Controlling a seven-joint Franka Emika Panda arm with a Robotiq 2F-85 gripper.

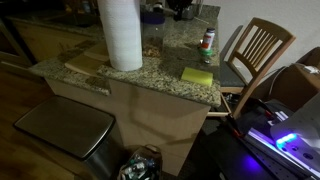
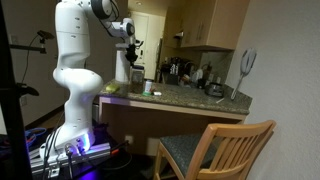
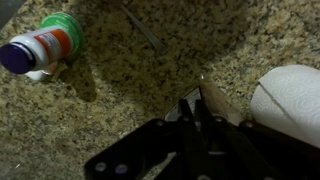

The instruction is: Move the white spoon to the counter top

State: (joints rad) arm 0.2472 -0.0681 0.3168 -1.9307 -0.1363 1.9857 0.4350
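Note:
My gripper (image 3: 190,106) hangs over the speckled granite counter top (image 3: 130,80), near a clear container. Its dark fingers are pressed together, and a small white piece, seemingly the container's label (image 3: 196,101), shows between the tips. Most of the container is hidden by the fingers. In an exterior view the gripper (image 2: 130,48) is held above the counter top (image 2: 190,98), by the paper towel roll. The gripper shows at the top edge of the exterior view that shows the counter top (image 1: 170,60) from above.
A tall paper towel roll (image 1: 121,33) stands beside the wooden board (image 1: 85,62); the wrist view shows it too (image 3: 290,95). A purple-capped bottle (image 3: 40,47) and a yellow sponge (image 1: 197,75) are on the counter. A wooden chair (image 1: 255,50) and a bin (image 1: 65,130) stand beside it.

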